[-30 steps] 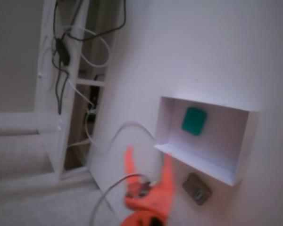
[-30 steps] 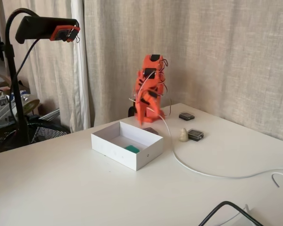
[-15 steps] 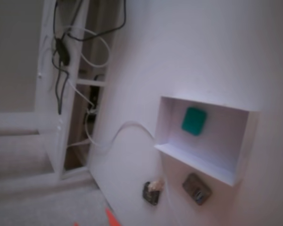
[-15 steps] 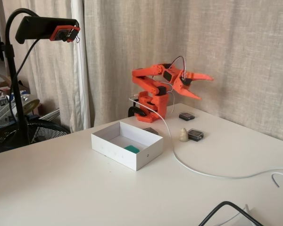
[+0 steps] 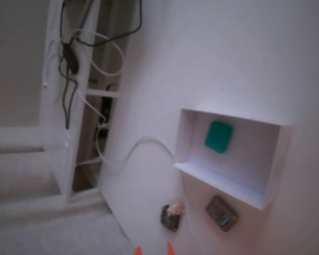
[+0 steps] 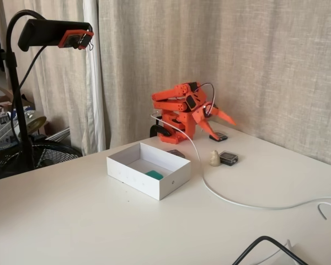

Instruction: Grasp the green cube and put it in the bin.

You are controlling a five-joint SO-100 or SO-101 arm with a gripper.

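Observation:
The green cube (image 5: 219,136) lies flat on the floor of the bin (image 5: 223,184), a white shallow box; in the side fixed view the cube (image 6: 153,175) sits near the front wall of the bin (image 6: 133,178). My orange gripper (image 6: 225,130) hangs open and empty behind the bin, to its right, low over the table, with the arm folded back over its base. From above, only the two orange fingertips (image 5: 169,248) of the gripper (image 5: 153,249) poke in at the bottom edge, apart from each other.
A dark lump with a tan top (image 5: 171,215) and a dark grey rectangle (image 5: 221,212) lie just outside the bin. A white cable (image 6: 231,202) curves across the table. A camera on a black stand (image 6: 49,33) rises at the left.
The arm swung from beside the bin away to the right and has now folded down, lowering the open gripper toward the table behind the bin. The cube stayed in the bin.

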